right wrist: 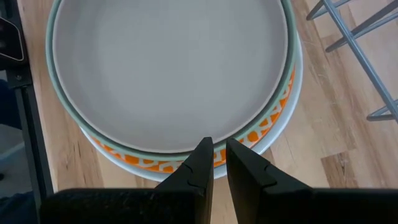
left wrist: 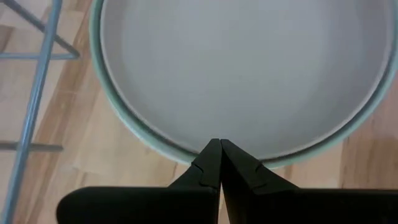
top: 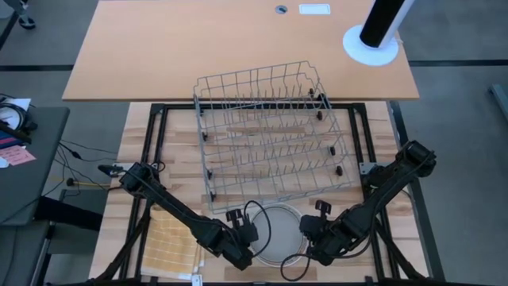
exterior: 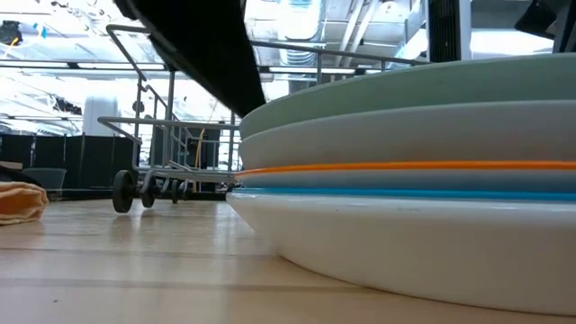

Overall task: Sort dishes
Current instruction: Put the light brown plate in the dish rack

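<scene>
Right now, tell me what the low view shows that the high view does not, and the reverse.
Only the low view shows the stacked round dinner plates edge-on: a pale teal-green plate on top, a grey one, an orange rim, a blue band, and a white plate at the bottom.

Only the high view shows both arms, the left gripper and right gripper flanking the stack.

Both show the plate stack and the grey wire rack.

plates (top: 279,230) stacked at table's near edge | rack (top: 274,131) behind | cloth (top: 169,245) left
</scene>
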{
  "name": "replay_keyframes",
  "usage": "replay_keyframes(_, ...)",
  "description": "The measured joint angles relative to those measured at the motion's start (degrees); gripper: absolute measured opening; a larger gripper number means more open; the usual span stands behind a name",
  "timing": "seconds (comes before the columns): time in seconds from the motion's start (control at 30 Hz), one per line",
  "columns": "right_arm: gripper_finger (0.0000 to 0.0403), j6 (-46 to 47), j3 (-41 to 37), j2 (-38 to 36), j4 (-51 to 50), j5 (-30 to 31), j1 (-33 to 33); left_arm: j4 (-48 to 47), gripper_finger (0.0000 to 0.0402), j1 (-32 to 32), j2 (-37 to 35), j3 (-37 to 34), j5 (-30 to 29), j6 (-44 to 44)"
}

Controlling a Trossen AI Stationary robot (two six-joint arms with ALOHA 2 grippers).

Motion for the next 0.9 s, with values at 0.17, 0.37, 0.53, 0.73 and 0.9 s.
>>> replay_keyframes(0.17, 0.0049, 0.0, 0.0, 0.0, 0.0, 0.0, 0.0, 0.2, 0.0000, 0.3, 0.0, -0.4, 0.3, 0.1)
replay_keyframes(0.37, 0.0049, 0.1, 0.0, 0.0, 0.0, -0.2, 0.0, 0.3, 0.0000, 0.3, 0.0, -0.4, 0.3, 0.2)
replay_keyframes(0.53, 0.0049, 0.2, 0.0, 0.0, 0.1, -0.3, 0.0, 0.3, 0.0000, 0.3, 0.0, -0.4, 0.3, 0.2)
replay_keyframes(0.73, 0.0049, 0.7, 0.0, 0.0, 0.5, -0.5, 0.0, 1.3, 0.0000, 0.5, 1.0, -0.7, 0.5, 0.3)
replay_keyframes(0.9, 0.0049, 6.1, 0.0, 0.0, 0.8, -3.6, 0.0, 3.5, 0.0000, 0.7, 2.2, -0.7, 1.6, 1.9)
